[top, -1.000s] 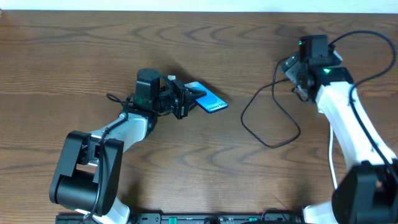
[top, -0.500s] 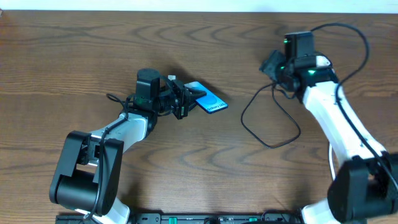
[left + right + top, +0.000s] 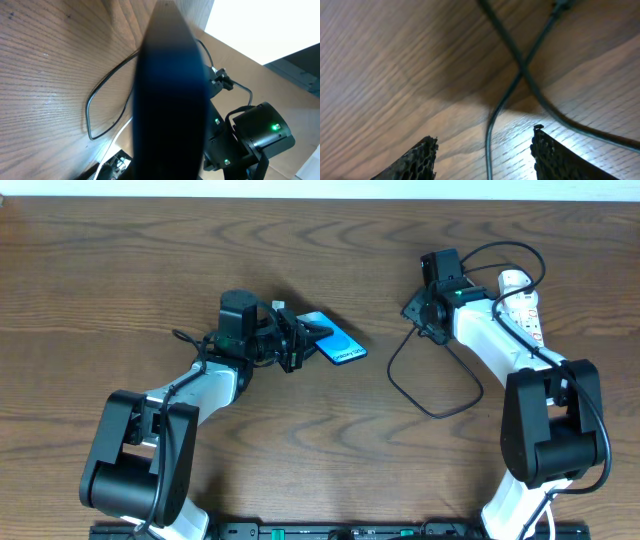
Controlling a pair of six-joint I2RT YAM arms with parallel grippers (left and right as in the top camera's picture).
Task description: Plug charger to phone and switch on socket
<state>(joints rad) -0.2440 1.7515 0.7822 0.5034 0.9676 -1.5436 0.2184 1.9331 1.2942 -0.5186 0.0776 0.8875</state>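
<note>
My left gripper [image 3: 300, 340] is shut on the left end of the phone [image 3: 335, 341], a slim phone with a bright blue screen, tilted off the table. In the left wrist view the phone [image 3: 170, 95] fills the middle as a dark blurred slab. The charger [image 3: 425, 375], a thin black cable, lies looped on the table right of the phone. My right gripper [image 3: 418, 315] is open low over the cable's upper end. In the right wrist view the cable [image 3: 512, 85] runs between the open fingers [image 3: 482, 150]. The socket [image 3: 522, 292], a white power strip, lies at the right, partly under my right arm.
The cable loop also shows in the left wrist view [image 3: 102, 102], with my right arm [image 3: 250, 135] beyond it. A white cord [image 3: 535, 435] runs down from the socket beside the right arm's base.
My right arm has swung left and down toward the cable's upper end, uncovering the socket. My left gripper and the phone have not moved.
</note>
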